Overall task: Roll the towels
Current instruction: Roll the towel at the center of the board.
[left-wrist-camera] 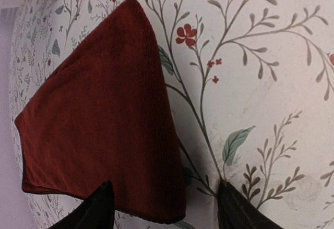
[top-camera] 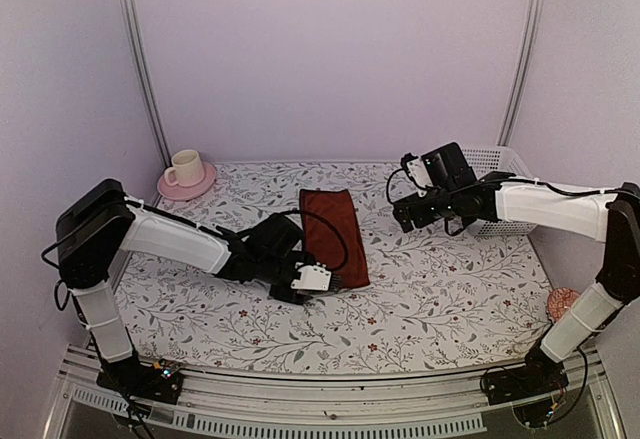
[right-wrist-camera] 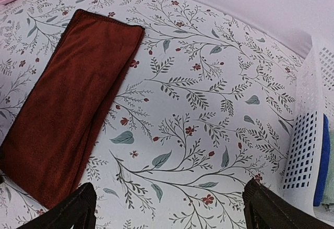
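The left gripper (left-wrist-camera: 168, 211) stands open at table level, its fingers straddling the near corner of the flat maroon towel (left-wrist-camera: 99, 124), evidently placed to pinch that edge and start the roll. The right gripper (right-wrist-camera: 167, 208) hangs wide open and empty near the white basket (right-wrist-camera: 315, 83), clear of the work. The light-blue towel (right-wrist-camera: 324, 161) shows only as a sliver inside that basket, cut off by the frame edge.

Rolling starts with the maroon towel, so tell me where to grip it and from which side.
Probably the near short edge of the towel, approached from the arms' side by the left end effector. The towel lies flat as a long strip running away from the arms, and that edge lies at the open jaws.
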Tool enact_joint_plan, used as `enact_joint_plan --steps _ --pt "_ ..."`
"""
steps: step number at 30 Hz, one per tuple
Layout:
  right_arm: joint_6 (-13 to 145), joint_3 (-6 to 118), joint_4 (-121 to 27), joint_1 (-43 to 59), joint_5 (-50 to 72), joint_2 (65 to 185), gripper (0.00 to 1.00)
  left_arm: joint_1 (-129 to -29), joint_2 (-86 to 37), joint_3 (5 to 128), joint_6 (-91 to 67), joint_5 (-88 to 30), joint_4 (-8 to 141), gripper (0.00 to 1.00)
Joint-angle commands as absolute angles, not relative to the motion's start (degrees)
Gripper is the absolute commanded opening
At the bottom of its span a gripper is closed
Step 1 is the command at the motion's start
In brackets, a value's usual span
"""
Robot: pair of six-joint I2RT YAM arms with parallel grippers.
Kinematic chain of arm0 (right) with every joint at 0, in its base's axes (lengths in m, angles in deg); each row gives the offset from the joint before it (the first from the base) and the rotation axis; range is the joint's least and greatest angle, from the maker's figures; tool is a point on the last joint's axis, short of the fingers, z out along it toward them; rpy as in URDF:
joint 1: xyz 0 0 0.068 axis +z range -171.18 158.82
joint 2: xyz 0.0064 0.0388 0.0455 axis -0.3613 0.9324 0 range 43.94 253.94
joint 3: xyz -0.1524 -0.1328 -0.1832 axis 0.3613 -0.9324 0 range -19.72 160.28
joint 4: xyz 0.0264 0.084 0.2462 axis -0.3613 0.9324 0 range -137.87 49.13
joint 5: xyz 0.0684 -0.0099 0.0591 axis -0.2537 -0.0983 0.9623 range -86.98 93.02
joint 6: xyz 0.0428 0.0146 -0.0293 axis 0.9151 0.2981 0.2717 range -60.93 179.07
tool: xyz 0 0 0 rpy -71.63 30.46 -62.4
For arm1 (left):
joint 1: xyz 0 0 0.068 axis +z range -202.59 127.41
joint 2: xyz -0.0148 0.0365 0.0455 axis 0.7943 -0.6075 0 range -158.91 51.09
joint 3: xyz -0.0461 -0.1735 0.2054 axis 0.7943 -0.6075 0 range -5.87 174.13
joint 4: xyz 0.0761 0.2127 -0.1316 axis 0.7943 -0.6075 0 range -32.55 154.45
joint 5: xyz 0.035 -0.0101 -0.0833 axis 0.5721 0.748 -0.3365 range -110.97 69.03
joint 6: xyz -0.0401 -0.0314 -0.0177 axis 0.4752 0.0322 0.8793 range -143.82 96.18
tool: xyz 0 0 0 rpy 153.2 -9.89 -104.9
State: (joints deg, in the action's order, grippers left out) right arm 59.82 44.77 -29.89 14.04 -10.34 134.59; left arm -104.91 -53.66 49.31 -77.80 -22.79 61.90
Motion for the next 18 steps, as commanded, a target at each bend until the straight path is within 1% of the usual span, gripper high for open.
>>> enact_joint_plan --steps 1,5,7,12,14,16,18 --pt "62.76 42.69 -31.05 14.15 -11.52 128.98 0.99 -106.48 -56.83 49.35 -77.45 -17.41 66.55 0.61" --pt "63.19 41.23 -31.84 14.18 -11.29 126.04 0.99 -107.06 -58.92 50.37 -76.56 -15.77 66.48 0.38" --pt "62.83 39.5 -33.52 14.23 -10.28 124.24 0.99 -107.11 -59.33 51.25 -75.96 -16.17 65.16 0.29" --pt "57.8 32.0 -43.24 15.07 -2.59 120.82 0.99 -106.75 -58.79 52.75 -73.84 -18.89 61.71 0.03" --pt "53.81 28.84 -48.16 16.37 0.03 120.35 0.98 -106.01 -58.09 53.6 -72.76 -22.21 59.29 0.0" --pt "48.47 25.56 -54.18 18.46 1.37 120.09 0.97 -104.45 -57.38 54.7 -71.63 -26.23 56.09 0.0" --pt "44.08 22.49 -59.12 20.31 3.18 120.0 0.95 -102.64 -57.06 56.13 -70.88 -30.76 52.21 0.0"
